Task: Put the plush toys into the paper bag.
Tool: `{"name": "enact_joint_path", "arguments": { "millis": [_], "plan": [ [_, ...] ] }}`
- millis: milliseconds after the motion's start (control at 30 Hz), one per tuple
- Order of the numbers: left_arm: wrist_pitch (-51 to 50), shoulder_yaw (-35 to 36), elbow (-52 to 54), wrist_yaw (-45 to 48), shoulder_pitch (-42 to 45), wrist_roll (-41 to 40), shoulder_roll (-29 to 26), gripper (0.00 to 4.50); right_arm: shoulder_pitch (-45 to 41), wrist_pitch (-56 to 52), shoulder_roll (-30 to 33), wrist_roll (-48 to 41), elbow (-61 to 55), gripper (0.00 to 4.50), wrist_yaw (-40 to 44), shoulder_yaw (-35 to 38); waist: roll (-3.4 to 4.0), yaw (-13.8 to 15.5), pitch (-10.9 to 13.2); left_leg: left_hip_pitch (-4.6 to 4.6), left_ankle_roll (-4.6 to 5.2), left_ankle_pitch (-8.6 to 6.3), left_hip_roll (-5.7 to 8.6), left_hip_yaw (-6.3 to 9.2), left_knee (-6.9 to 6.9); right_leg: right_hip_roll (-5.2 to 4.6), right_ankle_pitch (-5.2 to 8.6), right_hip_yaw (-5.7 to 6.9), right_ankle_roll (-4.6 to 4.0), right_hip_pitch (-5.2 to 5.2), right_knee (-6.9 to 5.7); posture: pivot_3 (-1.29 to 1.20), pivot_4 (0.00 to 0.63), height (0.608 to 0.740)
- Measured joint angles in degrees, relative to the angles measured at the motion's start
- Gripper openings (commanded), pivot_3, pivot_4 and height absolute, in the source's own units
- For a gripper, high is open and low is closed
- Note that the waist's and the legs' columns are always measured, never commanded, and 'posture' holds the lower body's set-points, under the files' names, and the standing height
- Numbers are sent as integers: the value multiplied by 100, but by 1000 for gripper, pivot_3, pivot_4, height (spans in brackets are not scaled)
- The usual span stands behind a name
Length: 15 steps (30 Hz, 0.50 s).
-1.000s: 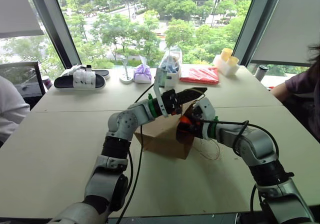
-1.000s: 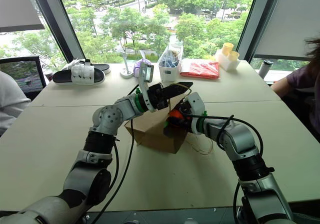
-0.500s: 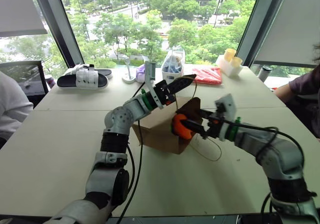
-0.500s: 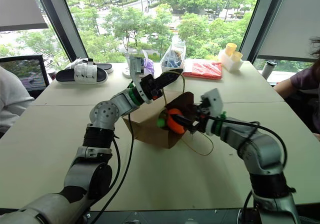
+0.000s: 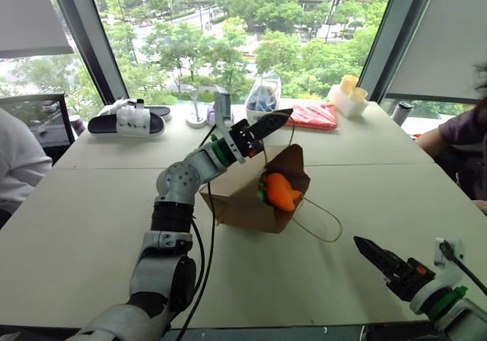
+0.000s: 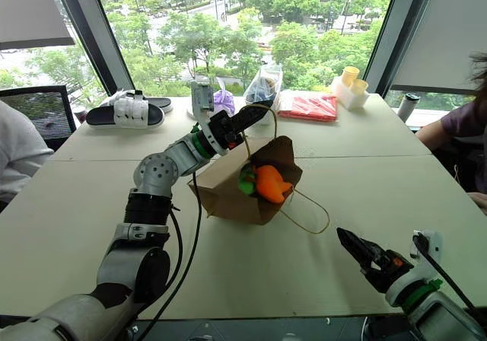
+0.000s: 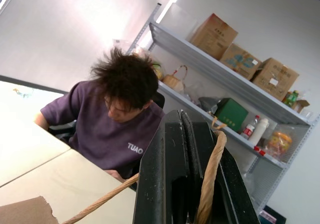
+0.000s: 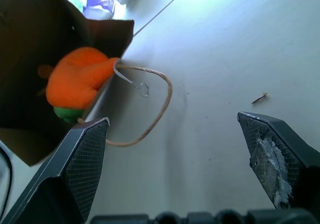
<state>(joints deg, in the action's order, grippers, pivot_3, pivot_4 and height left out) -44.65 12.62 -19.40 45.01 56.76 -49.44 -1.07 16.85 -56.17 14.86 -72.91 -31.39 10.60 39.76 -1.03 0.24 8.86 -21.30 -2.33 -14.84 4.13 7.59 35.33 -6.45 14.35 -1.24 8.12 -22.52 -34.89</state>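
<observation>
At the table's middle (image 5: pixel 91 204), left gripper (image 5: pixel 268 122) clamped on cord handle (image 7: pixel 207 181) to prop paper bag (image 5: pixel 243 200) open around orange toy (image 5: pixel 280 191) and green toy (image 6: pixel 246 180); right gripper (image 6: pixel 361 253) wide open, empty.

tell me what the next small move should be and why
Probably bring the open right claw back to close on the paper bag's loose cord handle. The toy sits at the bag's mouth, partly poking out over the green toy, while the shut left claw holds one cord handle up, keeping the bag tilted open.
</observation>
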Motion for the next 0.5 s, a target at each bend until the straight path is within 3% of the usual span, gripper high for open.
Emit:
{"name": "enact_joint_path", "arguments": {
  "millis": [100, 367, 467, 500],
  "plan": [
    [0, -9, -35, 10, 26, 0, 17, 0, -48, 209, -456, -173, 21, 4444, -402, -518, 2, 1, 0, -3, 0, 0, 2, 0, 0, -1, 0, -1, 0, -3, 0, 0, 150, 740],
    [11, -25, -72, 53, 44, 3, 16, 0, -753, 872, -851, 0, 592, 4444, -914, -1322, 2, 8, 0, -6, 0, 0, 5, 3, -2, -2, 0, 1, 0, -6, 1, 0, 150, 740],
    [17, -42, -72, 57, 44, 10, 10, 0, -933, 1096, -881, 37, 748, 3657, -946, -1464, 2, 9, 0, -6, 0, 0, 6, 3, -2, -1, 0, 1, 0, -6, 1, 0, 150, 740],
    [19, -42, -71, 57, 44, 11, 8, 0, -954, 1149, -880, 37, 768, 3174, -947, -1478, 2, 8, 0, -6, 0, 0, 6, 3, -2, -1, 0, 1, 0, -6, 1, 0, 150, 740]
  ]
}}
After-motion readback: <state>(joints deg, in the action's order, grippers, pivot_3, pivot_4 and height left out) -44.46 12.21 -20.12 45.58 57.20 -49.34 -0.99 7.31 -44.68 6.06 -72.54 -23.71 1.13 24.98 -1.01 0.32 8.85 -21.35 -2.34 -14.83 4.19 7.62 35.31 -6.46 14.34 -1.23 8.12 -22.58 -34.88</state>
